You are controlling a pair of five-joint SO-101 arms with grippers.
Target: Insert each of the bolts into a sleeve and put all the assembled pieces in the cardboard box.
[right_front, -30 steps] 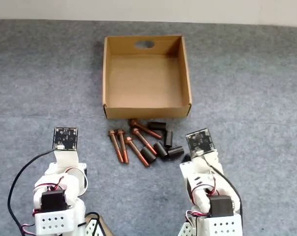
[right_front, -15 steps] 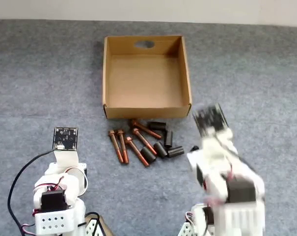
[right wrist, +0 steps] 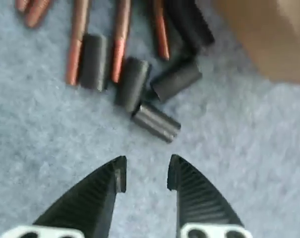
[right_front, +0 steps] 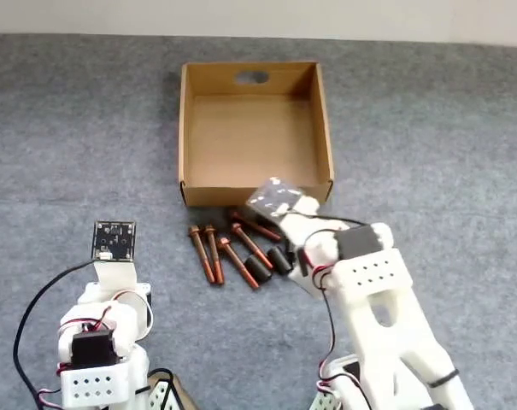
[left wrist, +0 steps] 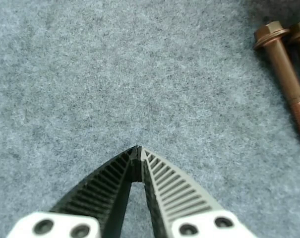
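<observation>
Several copper bolts [right_front: 214, 253] lie side by side on the grey carpet just in front of the cardboard box [right_front: 190, 128], which holds nothing. Several black sleeves [right_front: 259, 269] lie among and beside them. My right arm [right_front: 361, 266] stretches over this pile. Its gripper [right wrist: 146, 172] is open and hovers just short of the nearest sleeve [right wrist: 156, 122], holding nothing. More sleeves [right wrist: 132, 82] and bolt shafts [right wrist: 121, 44] lie beyond it. My left gripper [left wrist: 139, 149] is shut and empty over bare carpet, with two bolt heads [left wrist: 270, 34] off to one side.
The box's front wall [right_front: 256, 193] stands directly behind the pile, and a corner of the box [right wrist: 269, 34] is close to the right gripper. My left arm [right_front: 100, 342] sits at the near left. Open carpet surrounds the box.
My right arm has swung up from its folded rest and reached forward and left over the sleeves. The left arm, bolts, sleeves and box have not moved.
</observation>
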